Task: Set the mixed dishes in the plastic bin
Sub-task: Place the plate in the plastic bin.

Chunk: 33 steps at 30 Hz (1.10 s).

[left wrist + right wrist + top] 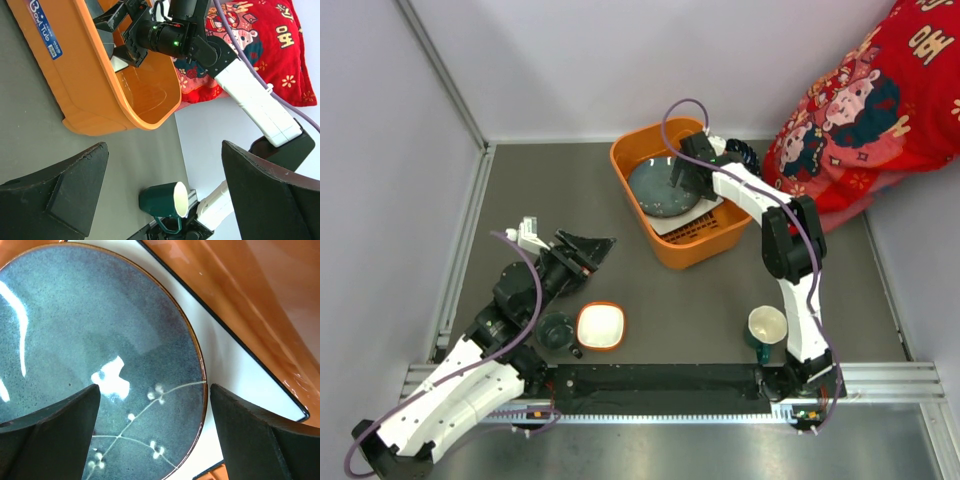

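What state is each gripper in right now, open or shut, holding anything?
Left gripper: open, holding nothing.
Right gripper: open, holding nothing, just above the blue-grey plate in the orange bin.

A dark grey matte table (570, 200) fills the scene, enclosed by a plain pale back wall (650, 60) and a left wall (380, 150) of the same colour. Aluminium rails run along its left edge (460, 250) and near edge (880, 378). Red patterned fabric (880, 90) leans in at the far right corner. The light is soft and even.
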Motion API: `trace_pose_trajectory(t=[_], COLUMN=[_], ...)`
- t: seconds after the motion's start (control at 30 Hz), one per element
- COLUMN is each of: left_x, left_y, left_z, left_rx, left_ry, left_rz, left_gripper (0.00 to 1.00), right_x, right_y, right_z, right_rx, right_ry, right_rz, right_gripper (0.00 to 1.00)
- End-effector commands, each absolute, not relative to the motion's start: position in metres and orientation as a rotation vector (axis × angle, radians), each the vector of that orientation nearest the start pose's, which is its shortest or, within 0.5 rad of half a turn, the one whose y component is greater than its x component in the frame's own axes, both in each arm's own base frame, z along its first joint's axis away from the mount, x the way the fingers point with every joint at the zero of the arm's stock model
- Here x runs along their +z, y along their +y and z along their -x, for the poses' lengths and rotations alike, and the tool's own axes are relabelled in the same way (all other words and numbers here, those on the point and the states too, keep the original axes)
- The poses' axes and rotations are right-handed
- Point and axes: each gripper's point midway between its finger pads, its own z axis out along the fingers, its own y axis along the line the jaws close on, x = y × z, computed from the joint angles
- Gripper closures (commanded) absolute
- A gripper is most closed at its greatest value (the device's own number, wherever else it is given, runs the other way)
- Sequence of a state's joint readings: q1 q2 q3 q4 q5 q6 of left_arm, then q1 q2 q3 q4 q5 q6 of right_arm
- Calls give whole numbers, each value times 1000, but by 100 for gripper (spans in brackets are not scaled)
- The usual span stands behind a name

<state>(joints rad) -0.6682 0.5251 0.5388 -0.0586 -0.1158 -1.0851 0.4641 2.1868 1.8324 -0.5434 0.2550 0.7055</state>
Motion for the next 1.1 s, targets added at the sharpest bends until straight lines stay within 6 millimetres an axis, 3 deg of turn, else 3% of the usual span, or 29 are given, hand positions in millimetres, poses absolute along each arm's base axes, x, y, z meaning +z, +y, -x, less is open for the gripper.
trace_pose_trajectory(t=[0.0,0.07,0.23,0.47,0.6,0.83,1.0,1.03,1.07], left_x=[280,279,279,274,273,281,283,283,281], left_y=[-188,-188,-188,-185,-182,-176,-166,-165,-163], left_z=[-215,-215,-216,-221,-226,-232,-233,-234,-235], left_rx=[-1241,-1240,-1234,-1182,-1129,-1036,-981,-975,-962], left_ry=[1687,1689,1689,1707,1727,1745,1741,1739,1745], left_rz=[473,474,474,488,493,469,491,498,507], left_gripper=[1,1,1,1,1,1,1,1,1], right_x=[130,133,160,180,174,144,139,129,131], right_y=[225,223,223,239,250,246,257,255,265], right_z=[-513,-510,-498,-451,-416,-361,-323,-314,-307], right_rx=[185,177,186,166,135,113,317,338,431], right_ry=[2299,2295,2262,2290,2338,2440,2480,2506,2501], right_rz=[-413,-412,-364,-140,17,216,313,324,338], right_gripper=[10,10,10,10,10,10,10,10,10])
